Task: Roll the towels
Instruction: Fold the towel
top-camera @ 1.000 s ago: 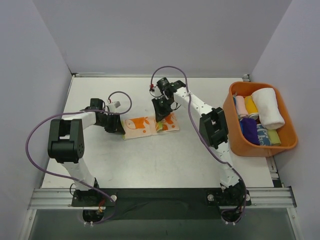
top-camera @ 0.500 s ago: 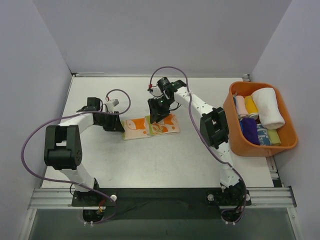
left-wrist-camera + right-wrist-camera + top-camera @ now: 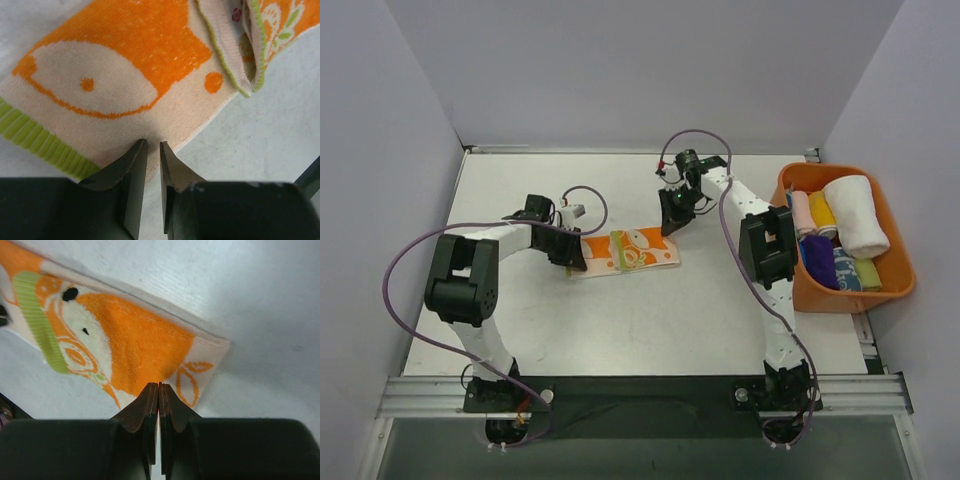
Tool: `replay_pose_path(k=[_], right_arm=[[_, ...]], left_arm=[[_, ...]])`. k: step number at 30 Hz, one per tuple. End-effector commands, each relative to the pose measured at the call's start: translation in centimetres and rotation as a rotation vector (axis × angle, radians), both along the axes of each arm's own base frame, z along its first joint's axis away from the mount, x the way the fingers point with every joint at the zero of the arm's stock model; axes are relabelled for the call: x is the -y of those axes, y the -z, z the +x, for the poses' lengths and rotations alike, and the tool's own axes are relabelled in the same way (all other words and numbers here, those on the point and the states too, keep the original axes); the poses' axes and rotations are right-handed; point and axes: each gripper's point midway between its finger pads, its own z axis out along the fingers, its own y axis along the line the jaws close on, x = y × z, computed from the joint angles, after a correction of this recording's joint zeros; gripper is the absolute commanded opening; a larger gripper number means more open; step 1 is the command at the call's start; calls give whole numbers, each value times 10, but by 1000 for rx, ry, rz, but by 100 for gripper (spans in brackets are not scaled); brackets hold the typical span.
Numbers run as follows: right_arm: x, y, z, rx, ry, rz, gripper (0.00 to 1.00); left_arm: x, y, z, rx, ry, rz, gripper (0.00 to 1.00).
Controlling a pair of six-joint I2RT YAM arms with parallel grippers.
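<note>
White counter (image 3: 620, 330) enclosed by plain grey walls, arm bases at its near edge.

Left: the left gripper (image 3: 577, 255) lay low on the counter, left of centre, at the left end of the cream towel (image 3: 638, 250). In the wrist view its fingers (image 3: 131, 170) were drawn to a narrow slit, and the towel's near edge ran into that slit. A ribbed green band (image 3: 45, 145) trimmed the towel's end, and a folded-over flap (image 3: 235, 45) lay farther along the cloth.

Centre: the cream towel, marked with orange blotches, lay mostly flat near the middle of the counter. The right gripper (image 3: 670, 226) was at the towel's far right corner; its fingers (image 3: 145, 405) were pressed fully together with nothing between them.

Right: an orange bin (image 3: 840, 299) stood at the counter's right edge. It held a large white rolled towel (image 3: 855, 215) towards its far right corner, beside the small coloured rolls (image 3: 817, 262).
</note>
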Motion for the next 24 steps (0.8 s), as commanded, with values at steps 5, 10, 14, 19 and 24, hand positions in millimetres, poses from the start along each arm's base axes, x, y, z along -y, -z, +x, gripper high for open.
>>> replay_pose_path(k=[5,10,14,19,24], right_arm=[[6,59,-74,-187,-75,-89,0],[-17,29,-140,-274,-140,33,1],[-49,-27,-177,-341,-207,265,11],[-21,-33,-142,-192,-140,185,13],[1,-2,-114,-123,-95,87,13]], left_arm=[[-8,7,49,59,0,86,26],[-20,0,88,91,1,44,27],[-6,-35,97,148,80,-71,39],[10,-72,77,222,154,-129,48],[33,-73,55,248,192,-127,51]])
